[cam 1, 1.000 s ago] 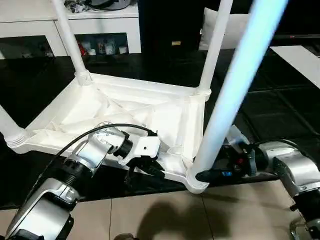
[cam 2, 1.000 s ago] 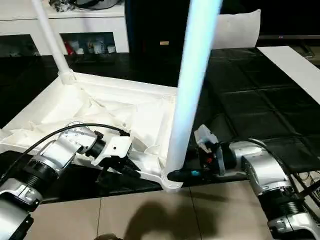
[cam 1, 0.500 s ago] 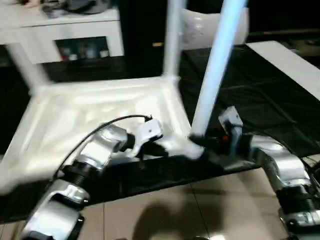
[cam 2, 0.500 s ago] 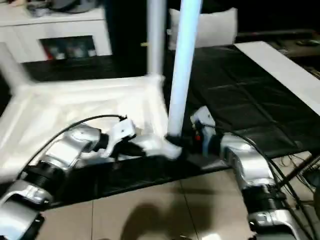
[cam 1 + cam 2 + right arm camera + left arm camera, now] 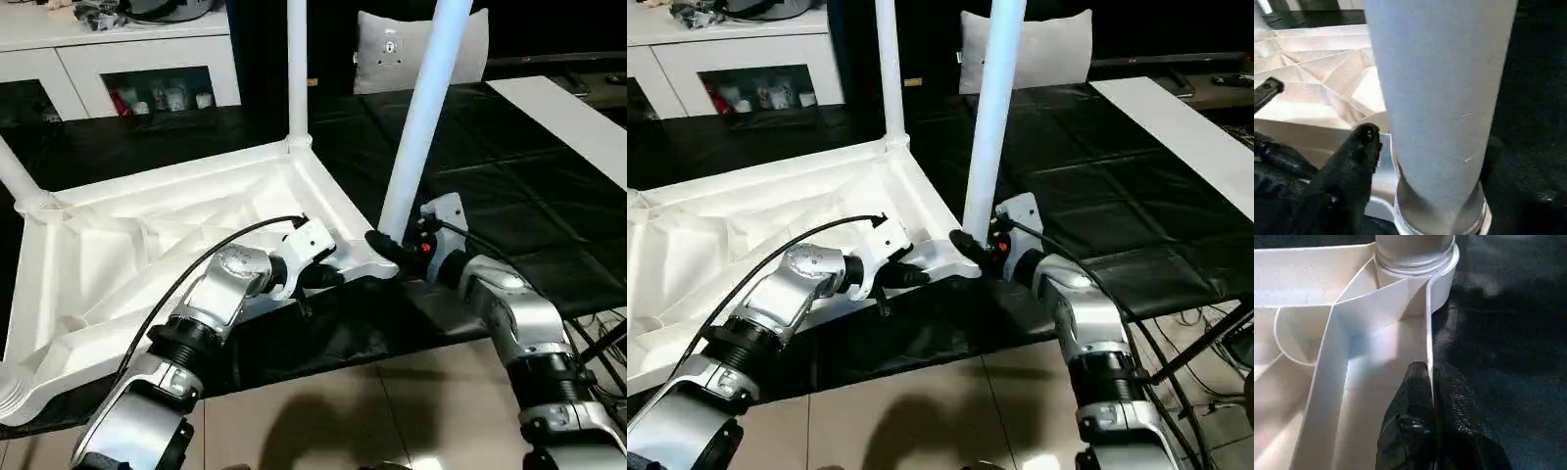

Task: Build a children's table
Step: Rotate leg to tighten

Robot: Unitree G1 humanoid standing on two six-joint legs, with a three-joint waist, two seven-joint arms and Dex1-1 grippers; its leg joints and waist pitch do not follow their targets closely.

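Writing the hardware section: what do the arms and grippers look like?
Silver ribbed metal forearms with black collars. Left gripper and right gripper: black fingers on white plastic mounts. A black cable loops over the left forearm; the right wrist has a small red mark.

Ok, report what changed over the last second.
The top swung round, its near corner and leg moving away from the robot, both grippers following. Left gripper stays shut on the rim; right gripper stays at the leg's base.

Place: a home-like living room.
Evidence: white cabinet (image 5: 147, 69) with glass doors holding small items, a cushion (image 5: 392, 49), beige floor tiles (image 5: 323, 411), black mat (image 5: 549, 196).
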